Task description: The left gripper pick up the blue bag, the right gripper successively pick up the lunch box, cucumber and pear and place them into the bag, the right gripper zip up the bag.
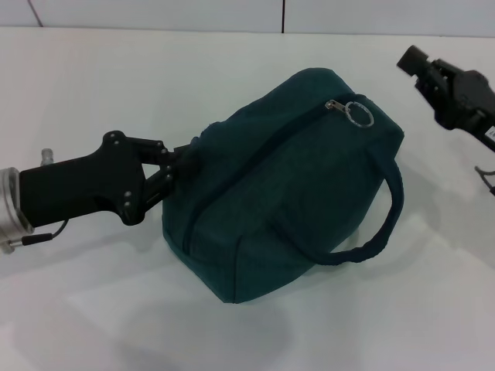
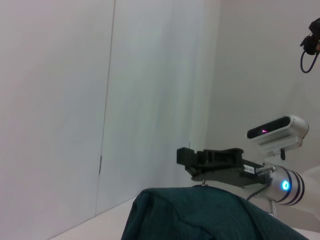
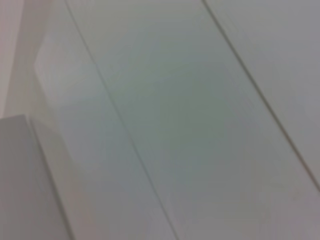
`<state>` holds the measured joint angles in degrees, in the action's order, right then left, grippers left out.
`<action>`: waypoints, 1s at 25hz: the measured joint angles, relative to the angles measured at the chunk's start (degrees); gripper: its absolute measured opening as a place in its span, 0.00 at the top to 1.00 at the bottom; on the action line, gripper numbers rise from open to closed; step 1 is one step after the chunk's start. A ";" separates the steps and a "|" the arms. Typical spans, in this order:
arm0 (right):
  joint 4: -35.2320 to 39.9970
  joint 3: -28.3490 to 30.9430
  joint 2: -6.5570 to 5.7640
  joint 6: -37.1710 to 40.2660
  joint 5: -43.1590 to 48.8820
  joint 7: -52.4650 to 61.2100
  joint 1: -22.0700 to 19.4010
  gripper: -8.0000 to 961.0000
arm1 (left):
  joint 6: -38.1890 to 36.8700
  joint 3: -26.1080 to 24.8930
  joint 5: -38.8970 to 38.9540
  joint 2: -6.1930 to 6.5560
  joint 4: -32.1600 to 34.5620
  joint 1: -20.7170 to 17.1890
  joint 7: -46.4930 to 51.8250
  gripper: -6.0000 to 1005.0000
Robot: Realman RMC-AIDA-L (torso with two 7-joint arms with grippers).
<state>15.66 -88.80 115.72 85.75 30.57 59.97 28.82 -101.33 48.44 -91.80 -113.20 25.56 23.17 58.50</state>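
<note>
White table point(image 1: 93, 309) and pale wall panels fill the scene, and on the table sits the blue bag point(image 1: 294, 193) near the middle, lying a little tilted. Its zipper point(image 1: 255, 154) runs along the whole top, with the metal ring pull point(image 1: 359, 113) resting at the end that faces the right arm. The left gripper point(image 1: 176, 166) is at the other end of the bag, its fingers pressed together on the fabric there, so it seems to hold the bag. The right gripper point(image 1: 418, 63) is apart from the bag, raised beside the ring end; its fingers are together. No lunch box, cucumber or pear is visible on the table, and the bag looks full, so I judge that they are already inside and the zipping is still to be done. The right gripper still has to go to the ring pull.
</note>
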 joint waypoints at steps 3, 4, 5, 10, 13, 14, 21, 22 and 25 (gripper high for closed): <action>0.24 -0.81 -0.28 0.41 0.79 1.70 0.14 0.96 | 0.00 -0.01 0.00 -0.12 0.02 -0.07 -0.13 0.94; 0.24 -0.79 -0.48 1.19 0.81 2.09 -0.03 0.95 | 0.01 -0.02 0.00 -0.15 0.02 -0.09 -0.15 0.94; 0.21 -0.72 -0.70 2.14 0.79 2.29 -0.24 0.95 | 0.02 -0.04 0.00 -0.17 0.03 -0.14 -0.18 0.94; 0.22 -0.34 -2.10 5.90 0.67 4.66 -2.32 0.93 | 0.49 -0.11 0.01 -0.39 0.03 -0.61 -0.32 0.94; -0.33 -0.26 -2.63 5.64 1.48 7.69 -2.56 0.85 | 0.64 -0.11 0.03 -0.57 0.03 -0.69 -0.37 0.94; -0.53 -0.33 -2.76 5.41 2.06 8.27 -2.37 0.82 | 0.65 -0.11 0.03 -0.59 0.03 -0.70 -0.37 0.94; -0.91 -0.38 -3.13 4.84 9.22 14.23 1.33 0.60 | 0.91 -0.09 0.04 -0.62 0.02 -0.76 -0.47 0.94; -0.91 -0.39 -3.17 4.83 10.33 15.25 2.04 0.57 | 1.18 -0.08 0.04 -0.62 0.02 -0.75 -0.48 0.94; -0.93 -0.37 -3.23 4.41 12.63 17.37 3.53 0.46 | 1.31 0.04 0.04 -0.62 0.02 -0.71 -0.50 0.94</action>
<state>14.73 -89.17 112.50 90.16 43.20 77.33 32.35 -100.02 48.47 -91.75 -113.82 25.57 22.46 58.00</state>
